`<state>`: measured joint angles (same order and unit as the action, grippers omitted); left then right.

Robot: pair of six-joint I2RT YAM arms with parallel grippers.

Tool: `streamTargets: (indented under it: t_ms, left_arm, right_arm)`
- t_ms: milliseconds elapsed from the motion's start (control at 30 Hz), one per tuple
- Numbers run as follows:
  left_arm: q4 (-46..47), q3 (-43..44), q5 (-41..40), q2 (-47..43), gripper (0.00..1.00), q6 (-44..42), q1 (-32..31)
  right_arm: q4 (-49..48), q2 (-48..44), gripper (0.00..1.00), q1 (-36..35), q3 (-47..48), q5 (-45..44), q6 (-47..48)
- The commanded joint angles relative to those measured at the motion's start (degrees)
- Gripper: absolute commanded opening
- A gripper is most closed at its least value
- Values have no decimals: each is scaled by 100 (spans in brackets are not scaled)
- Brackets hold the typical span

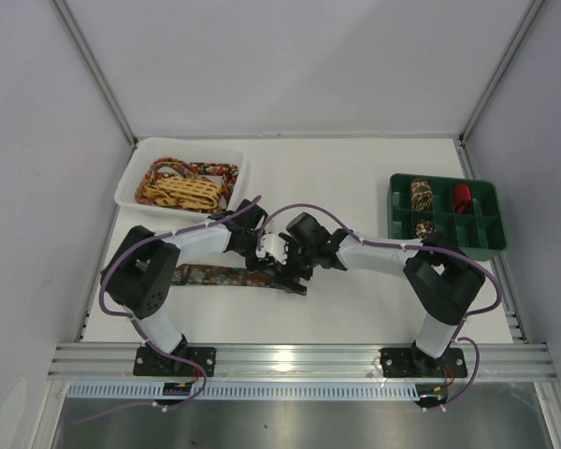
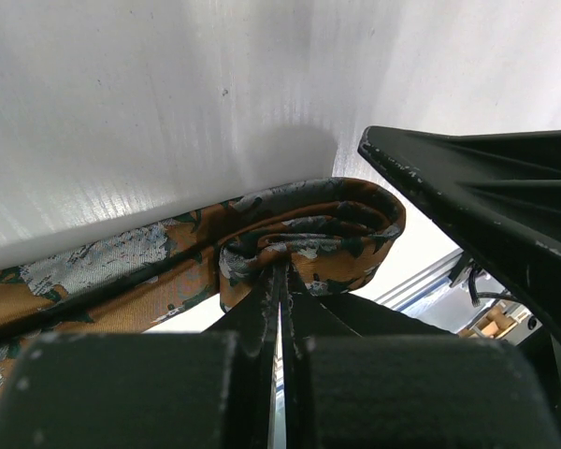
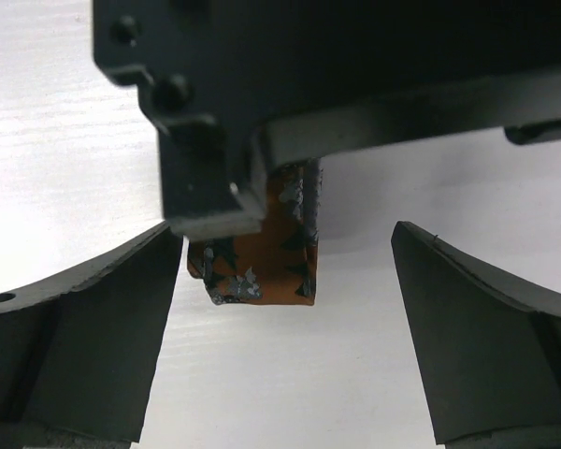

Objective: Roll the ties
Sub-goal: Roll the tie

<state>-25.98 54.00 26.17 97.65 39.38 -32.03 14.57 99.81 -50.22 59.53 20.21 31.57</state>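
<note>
The brown and orange tie (image 1: 206, 275) lies on the table (image 1: 355, 304), one end coiled. The left gripper (image 2: 280, 285) is pinched tight on that coil. The right gripper (image 3: 285, 281) is wide open and holds nothing — one finger on each side of the coil. The cloth looks soft, light and slippery, so grab the coil's sides. The white bin (image 1: 131, 183) and green tray (image 1: 492, 245) sit well away — room to roll.
</note>
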Motion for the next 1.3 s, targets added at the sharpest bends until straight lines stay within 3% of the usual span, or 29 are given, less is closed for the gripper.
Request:
streamTargets:
  t_ms: [0, 567, 933, 1033, 1067, 1133, 1167, 1200, 1267]
  left_arm:
    - [75, 23, 125, 26, 1, -176, 65]
    - [84, 93, 291, -17, 1, -229, 109]
    - [58, 163, 362, -105, 1, -202, 118]
    - [5, 225, 362, -88, 1, -237, 118]
    - [5, 243, 336, -88, 1, -246, 118]
    - [-4, 278, 336, -62, 1, -237, 127]
    - [-13, 295, 336, -44, 1, -237, 127]
    - [-21, 313, 336, -35, 1, -237, 136]
    - [-30, 357, 336, -44, 1, -246, 145]
  right_arm:
    - [-349, 29, 99, -128, 129, -244, 50]
    - [-595, 100, 91, -305, -380, -1027, 59]
    - [-525, 232, 74, -305, -266, -1089, 139]
    - [-429, 241, 65, -305, -240, -984, 121]
    - [-411, 241, 57, -305, -222, -966, 95]
    - [-384, 241, 49, -305, -196, -983, 25]
    - [-384, 241, 35, -305, -205, -992, -19]
    - [-411, 241, 29, -305, -222, -1036, -46]
    - [-367, 206, 28, -305, -257, -1010, -55]
